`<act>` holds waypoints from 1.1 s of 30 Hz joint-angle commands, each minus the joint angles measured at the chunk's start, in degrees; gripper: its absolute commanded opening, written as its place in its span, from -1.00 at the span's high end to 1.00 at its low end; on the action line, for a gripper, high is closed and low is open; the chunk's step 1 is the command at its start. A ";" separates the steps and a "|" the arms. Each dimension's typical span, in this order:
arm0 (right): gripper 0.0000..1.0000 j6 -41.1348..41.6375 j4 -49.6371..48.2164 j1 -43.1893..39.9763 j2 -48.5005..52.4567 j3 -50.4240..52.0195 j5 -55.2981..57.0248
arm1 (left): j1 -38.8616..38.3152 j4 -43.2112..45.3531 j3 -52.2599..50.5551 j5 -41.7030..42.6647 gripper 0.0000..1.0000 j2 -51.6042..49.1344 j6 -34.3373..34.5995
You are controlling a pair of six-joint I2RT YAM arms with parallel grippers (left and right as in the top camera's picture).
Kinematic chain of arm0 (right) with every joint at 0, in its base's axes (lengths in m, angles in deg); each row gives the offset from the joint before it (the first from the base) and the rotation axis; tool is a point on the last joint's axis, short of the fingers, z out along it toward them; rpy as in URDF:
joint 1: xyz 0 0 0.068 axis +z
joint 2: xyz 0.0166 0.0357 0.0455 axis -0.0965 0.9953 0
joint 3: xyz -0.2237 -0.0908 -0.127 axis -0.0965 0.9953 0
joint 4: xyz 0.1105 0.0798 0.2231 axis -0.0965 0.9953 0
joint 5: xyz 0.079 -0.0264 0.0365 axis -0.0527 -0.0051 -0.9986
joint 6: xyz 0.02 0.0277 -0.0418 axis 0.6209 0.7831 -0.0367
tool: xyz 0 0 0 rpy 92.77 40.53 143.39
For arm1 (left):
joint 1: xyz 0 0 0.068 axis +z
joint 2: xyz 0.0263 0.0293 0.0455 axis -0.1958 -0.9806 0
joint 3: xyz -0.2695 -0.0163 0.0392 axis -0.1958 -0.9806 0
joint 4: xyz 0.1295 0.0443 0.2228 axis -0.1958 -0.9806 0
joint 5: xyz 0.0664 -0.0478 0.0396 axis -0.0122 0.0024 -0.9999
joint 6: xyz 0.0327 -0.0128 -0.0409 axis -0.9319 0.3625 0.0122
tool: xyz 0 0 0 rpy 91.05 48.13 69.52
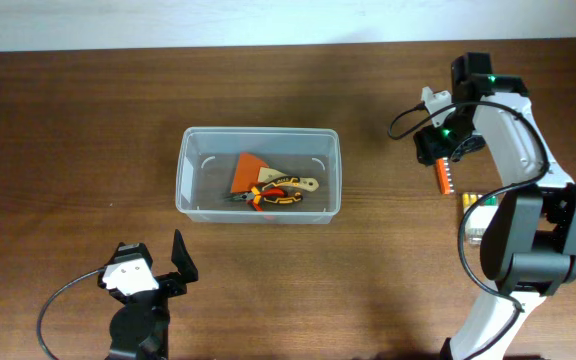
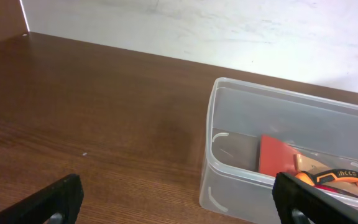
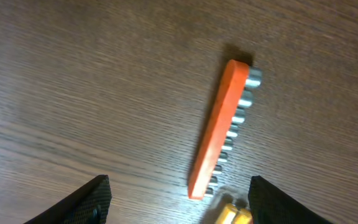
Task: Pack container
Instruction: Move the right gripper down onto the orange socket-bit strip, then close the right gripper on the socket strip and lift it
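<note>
The clear plastic container (image 1: 258, 176) stands mid-table. It holds an orange-red scraper (image 1: 248, 170) and orange-handled pliers (image 1: 273, 195); it also shows in the left wrist view (image 2: 278, 149). My right gripper (image 1: 436, 150) is open and hangs above an orange bit holder with silver bits (image 3: 219, 127), which lies on the table (image 1: 445, 178). A small clear case with yellow bits (image 1: 476, 212) lies just in front of it. My left gripper (image 1: 153, 262) is open and empty, near the front edge, left of the container.
The brown wooden table (image 1: 68, 130) runs to a white wall at the back. A yellow corner of the bit case (image 3: 232, 216) shows between my right fingers. The right arm's base (image 1: 528, 250) stands at the right.
</note>
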 commanded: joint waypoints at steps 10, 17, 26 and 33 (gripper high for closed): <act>-0.55 -0.35 -0.61 -0.39 7.26 0.74 2.27 | -0.24 -0.09 -0.15 -0.20 -0.99 0.35 -0.50; -0.56 3.69 -2.14 -1.68 10.45 0.74 1.84 | -0.24 -0.09 -0.15 -0.20 -0.99 0.35 -0.50; -0.57 4.15 -3.02 -1.95 11.28 0.74 0.85 | -0.24 -0.09 -0.17 -0.20 -0.99 0.35 -0.50; -0.25 4.15 -3.17 -1.95 11.32 0.74 0.85 | -0.24 -0.09 -0.17 -0.20 -0.99 0.35 -0.50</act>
